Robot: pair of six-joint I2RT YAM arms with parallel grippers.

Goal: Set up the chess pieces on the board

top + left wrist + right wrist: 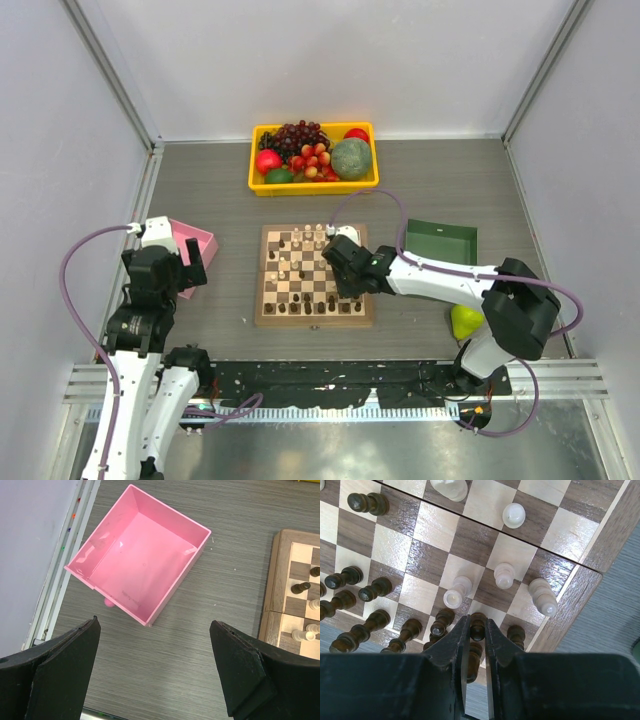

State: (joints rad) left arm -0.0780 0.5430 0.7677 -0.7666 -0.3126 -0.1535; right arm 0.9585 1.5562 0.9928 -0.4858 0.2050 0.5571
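- A metal rail [330, 380] is seen along the near edge, with both arm bases bolted to it.
- The table [200, 190] is surfaced in grey wood grain.
- The left gripper [155, 640] is held over bare table at the left, its fingers wide apart and nothing between them.
- A pink tray [140, 560] is set just beyond it, close to the left wall.
- A pear [465, 322] is laid near the right arm.
- The board [312, 322] is placed at the middle of the table. Dark chess pieces [300, 307] are lined along its near rows, and cream ones are found farther back.
- The right gripper [477, 630] is lowered over the board's right side, its fingers clamped on a dark piece [478, 622].
- A green tray [440, 243] is set right of the board.
- A yellow basket [312, 187] of fruit is placed at the far edge.
- The table is enclosed by plain white walls [330, 60].
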